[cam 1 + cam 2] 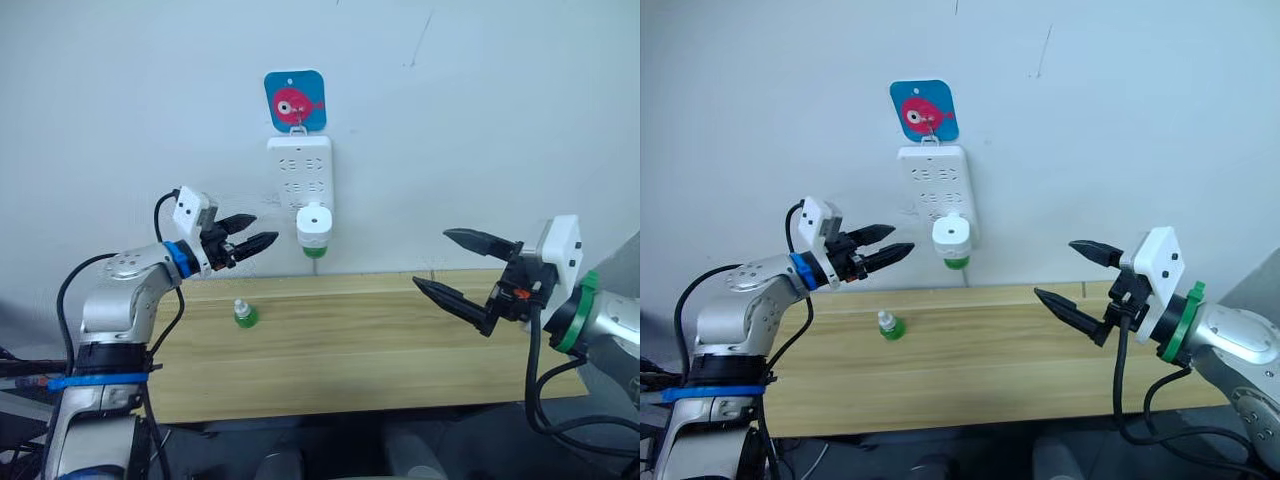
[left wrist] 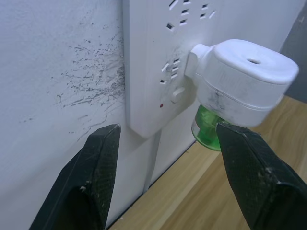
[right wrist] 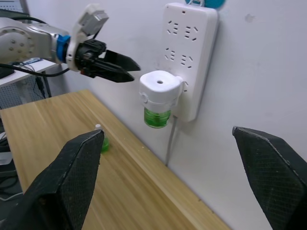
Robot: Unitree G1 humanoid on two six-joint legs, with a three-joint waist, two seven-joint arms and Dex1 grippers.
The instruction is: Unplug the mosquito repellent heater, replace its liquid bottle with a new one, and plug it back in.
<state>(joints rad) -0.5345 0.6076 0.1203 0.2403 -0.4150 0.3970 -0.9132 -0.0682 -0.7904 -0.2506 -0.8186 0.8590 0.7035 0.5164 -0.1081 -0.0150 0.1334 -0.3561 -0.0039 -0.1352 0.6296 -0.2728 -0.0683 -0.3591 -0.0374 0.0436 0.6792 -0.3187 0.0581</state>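
Note:
The mosquito repellent heater (image 1: pixel 314 223) is a small white rounded unit plugged into the lower part of a white power strip (image 1: pixel 299 170) on the wall. A green liquid bottle (image 1: pixel 314 250) hangs under it. A second small green bottle (image 1: pixel 244 314) with a white cap stands on the wooden table (image 1: pixel 400 340), below and left of the heater. My left gripper (image 1: pixel 265 228) is open, level with the heater and a short way to its left, touching nothing. In the left wrist view the heater (image 2: pixel 244 76) sits just beyond one black finger (image 2: pixel 244 163). My right gripper (image 1: pixel 430 258) is open and empty over the table's right part.
A blue hook plate with a pink fish (image 1: pixel 295 100) holds the power strip on the white wall. The strip's cable drops behind the table's back edge. The table runs wall to front edge with bare wood between the two grippers.

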